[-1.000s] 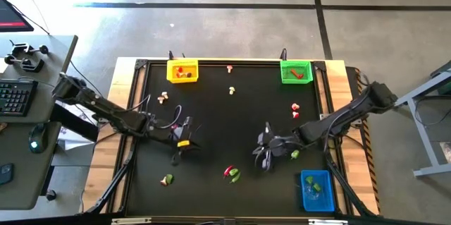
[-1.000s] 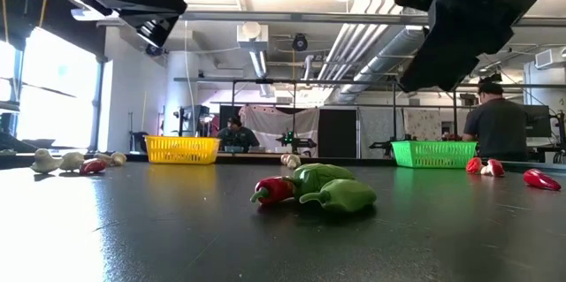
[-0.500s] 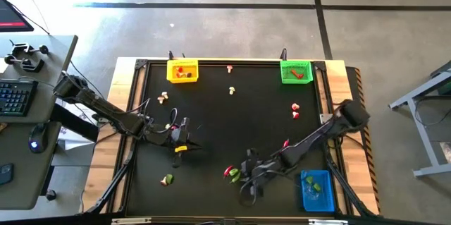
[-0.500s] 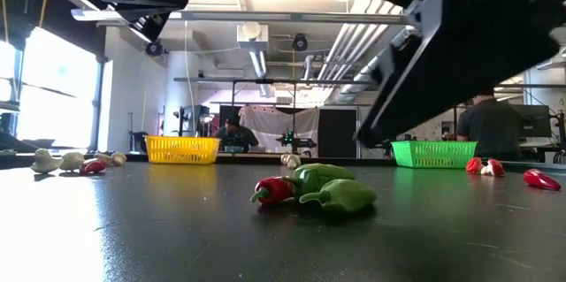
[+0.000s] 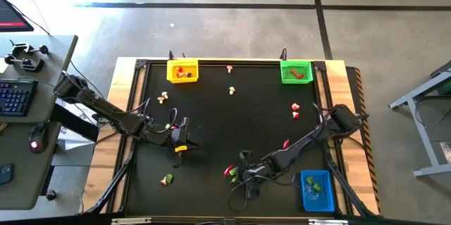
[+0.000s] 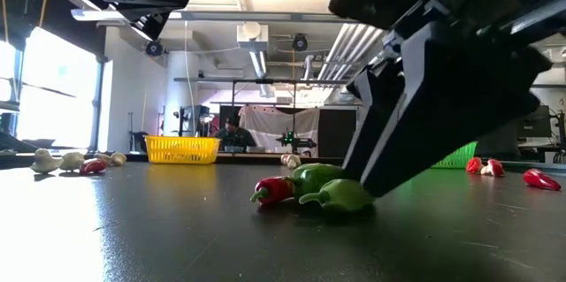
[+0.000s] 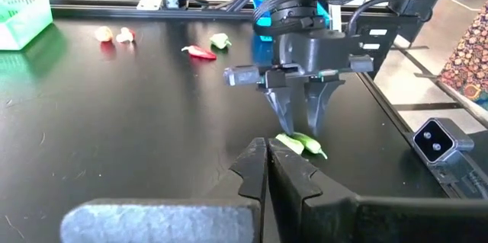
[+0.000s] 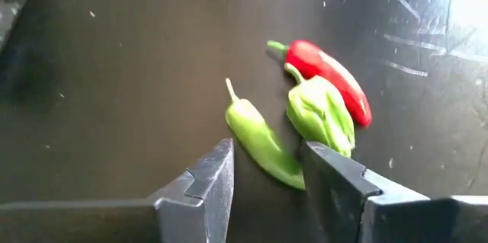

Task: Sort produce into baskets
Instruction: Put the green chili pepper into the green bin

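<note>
— Two grippers at work; left gripper (image 5: 182,142) hangs mid-table on the left, fingers clenched on nothing.
— Right gripper (image 8: 267,168) is spread wide, straddling the long green pepper (image 8: 259,141); the red chilli (image 8: 329,77) lies just beyond, front-centre of the table.

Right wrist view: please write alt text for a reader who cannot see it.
The right gripper, fingers open, is poised over a slim green pepper on the black table. Beside it lie a chunkier green pepper and a red chilli.
</note>
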Robot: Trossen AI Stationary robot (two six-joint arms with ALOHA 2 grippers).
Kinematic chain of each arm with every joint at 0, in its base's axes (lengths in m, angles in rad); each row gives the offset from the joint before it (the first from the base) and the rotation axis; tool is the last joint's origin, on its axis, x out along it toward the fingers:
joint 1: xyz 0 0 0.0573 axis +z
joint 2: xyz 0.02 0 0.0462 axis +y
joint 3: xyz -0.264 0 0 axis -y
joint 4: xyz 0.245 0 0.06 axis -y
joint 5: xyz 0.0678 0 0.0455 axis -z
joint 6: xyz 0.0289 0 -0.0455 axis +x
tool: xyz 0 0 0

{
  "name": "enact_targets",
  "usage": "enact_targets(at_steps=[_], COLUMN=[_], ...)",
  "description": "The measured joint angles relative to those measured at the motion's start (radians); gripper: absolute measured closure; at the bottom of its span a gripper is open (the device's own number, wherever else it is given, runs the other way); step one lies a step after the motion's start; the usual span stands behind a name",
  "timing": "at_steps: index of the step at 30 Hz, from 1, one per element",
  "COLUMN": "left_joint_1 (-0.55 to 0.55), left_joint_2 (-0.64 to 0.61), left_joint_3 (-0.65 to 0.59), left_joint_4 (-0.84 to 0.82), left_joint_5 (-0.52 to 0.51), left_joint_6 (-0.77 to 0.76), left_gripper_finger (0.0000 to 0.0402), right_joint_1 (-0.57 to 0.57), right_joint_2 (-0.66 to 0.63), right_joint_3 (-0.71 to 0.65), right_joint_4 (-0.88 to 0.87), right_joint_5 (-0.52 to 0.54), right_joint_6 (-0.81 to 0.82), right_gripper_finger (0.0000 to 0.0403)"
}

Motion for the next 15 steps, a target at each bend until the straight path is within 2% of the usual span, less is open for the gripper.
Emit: enact_targets(at_steps=[9, 12, 15], left_joint_1=[0.000, 0.000, 0.000], left_joint_2=[0.000, 0.000, 0.000], left_joint_3=[0.000, 0.000, 0.000], left_joint_4=[0.000, 0.000, 0.000], left_joint_5=[-0.001, -0.002, -0.013], left_joint_6=[-0.001, -0.001, -0.001], left_gripper_finger=[0.0401, 0.0401, 0.0401], right_joint_1=[-0.021, -0.021, -0.021], right_joint_2=[0.000, 0.000, 0.000], right_joint_3=[0.000, 0.000, 0.000], right_joint_4=[-0.043, -0.045, -0.048], right_joint_5=[-0.077, -0.076, -0.076], right_joint_6=[0.001, 0.007, 0.010], right_gripper_finger=[0.0282, 0.0316, 0.0368])
